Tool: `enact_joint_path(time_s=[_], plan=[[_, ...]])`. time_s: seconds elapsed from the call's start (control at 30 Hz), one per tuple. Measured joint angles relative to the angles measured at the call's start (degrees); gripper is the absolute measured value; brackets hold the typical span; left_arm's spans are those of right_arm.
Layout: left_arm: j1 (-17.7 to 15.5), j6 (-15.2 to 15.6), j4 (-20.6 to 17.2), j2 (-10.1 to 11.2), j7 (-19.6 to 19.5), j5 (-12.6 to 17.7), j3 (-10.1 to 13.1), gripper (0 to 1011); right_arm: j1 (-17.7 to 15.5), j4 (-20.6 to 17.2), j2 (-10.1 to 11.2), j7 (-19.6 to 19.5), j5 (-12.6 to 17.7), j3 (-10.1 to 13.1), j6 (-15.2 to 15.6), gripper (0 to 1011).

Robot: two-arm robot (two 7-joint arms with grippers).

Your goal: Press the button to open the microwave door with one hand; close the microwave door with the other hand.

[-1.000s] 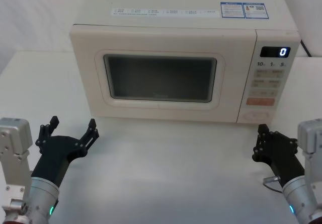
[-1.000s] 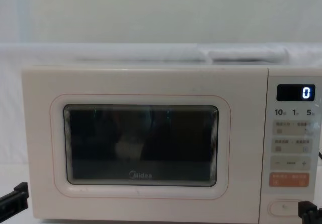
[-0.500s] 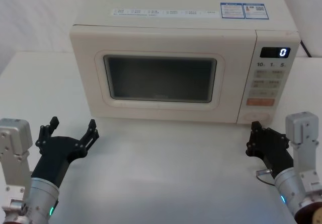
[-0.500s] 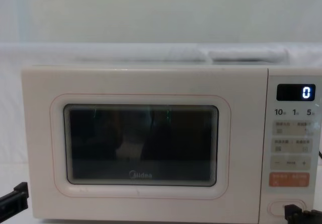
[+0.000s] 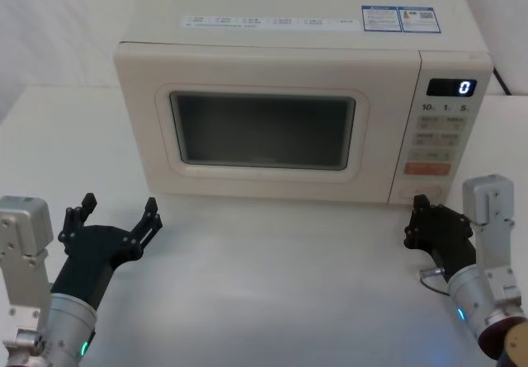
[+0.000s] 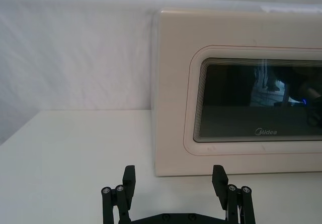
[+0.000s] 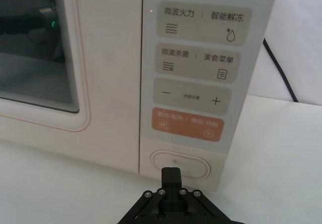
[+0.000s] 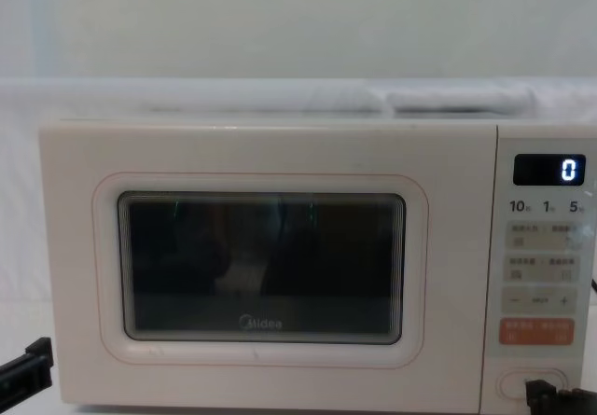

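Button point(image 7: 180, 164), wide with its long axis level, sits at the lower middle of my right wrist frame, straight ahead of my clenched right gripper point(image 7: 170, 174), while my left gripper point(image 5: 115, 215) waits spread open at the head frame's lower left.

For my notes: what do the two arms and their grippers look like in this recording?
Both look alike. Each gripper is black and blocky with linkage fingers: the left gripper shows slim two-bar fingers with silver pivot pins, the right gripper a compact black block. Behind each sits a silver-grey cylindrical wrist with a small light, green on the left and blue on the right, and a pale grey boxy module alongside. A thin looped cable hangs below the right wrist.
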Motion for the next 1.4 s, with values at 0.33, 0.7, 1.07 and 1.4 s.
enact_joint_path(time_s=[0.33, 0.7, 1.07, 1.4], plan=[[0.0, 0.0, 0.0, 0.0, 0.0, 0.0, 0.0, 1001, 1.4, 1.7, -0.5, 0.0, -0.3, 0.7, -0.1, 0], [0.0, 0.0, 0.0, 0.0, 0.0, 0.0, 0.0, 1001, 2.7, 3.2, -0.9, -0.1, -0.6, 1.2, -0.4, 0], [0.0, 0.0, 0.0, 0.0, 0.0, 0.0, 0.0, 1001, 3.6, 4.3, -1.3, -0.2, -0.8, 1.5, -0.3, 0], [0.0, 0.0, 0.0, 0.0, 0.0, 0.0, 0.0, 1001, 4.3, 5.2, -1.5, -0.3, -0.9, 1.5, -0.2, 0]])
